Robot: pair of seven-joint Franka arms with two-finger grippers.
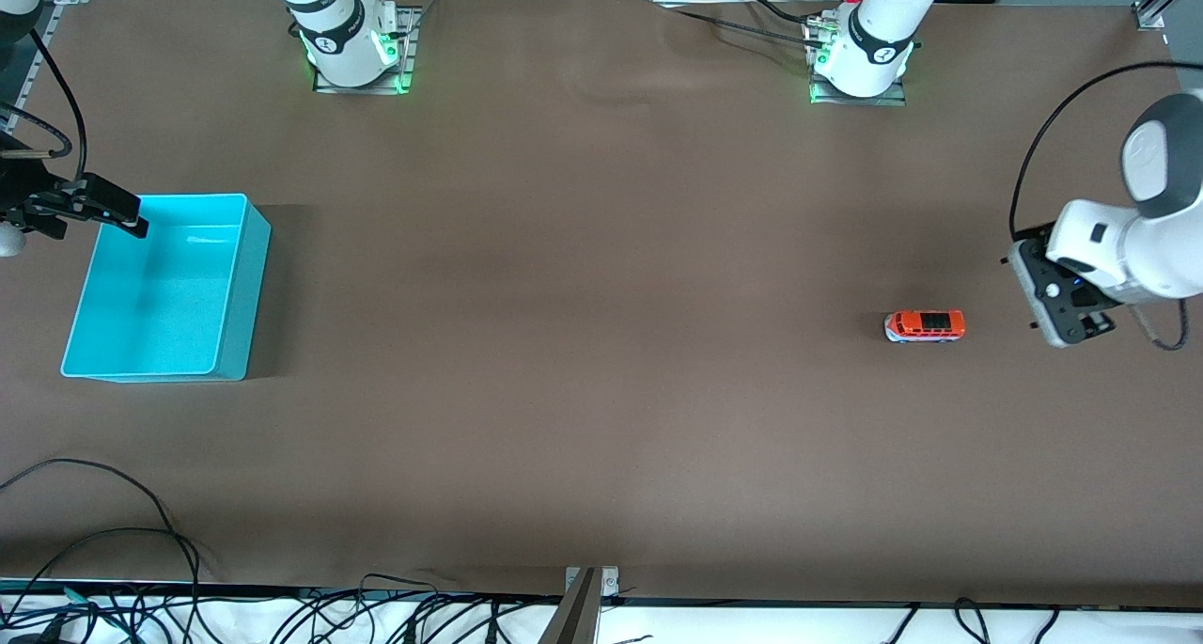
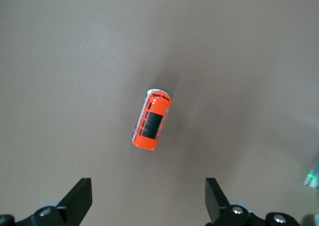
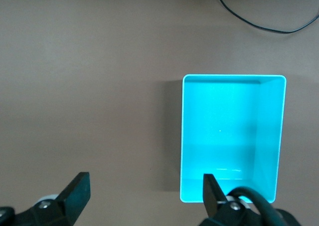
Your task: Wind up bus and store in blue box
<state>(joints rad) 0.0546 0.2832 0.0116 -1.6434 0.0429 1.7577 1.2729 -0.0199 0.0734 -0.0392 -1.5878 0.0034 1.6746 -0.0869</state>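
Note:
The small orange bus stands on the brown table toward the left arm's end; the left wrist view shows its dark roof window. My left gripper hovers over the table beside the bus, at the table's end, open and empty. The blue box, turquoise and empty, stands toward the right arm's end and also shows in the right wrist view. My right gripper hangs over the box's corner nearest the robots' bases, open and empty.
The arm bases stand along the table's robot edge. Black cables lie at the table's front edge, beside a metal bracket. A cable shows on the table past the box.

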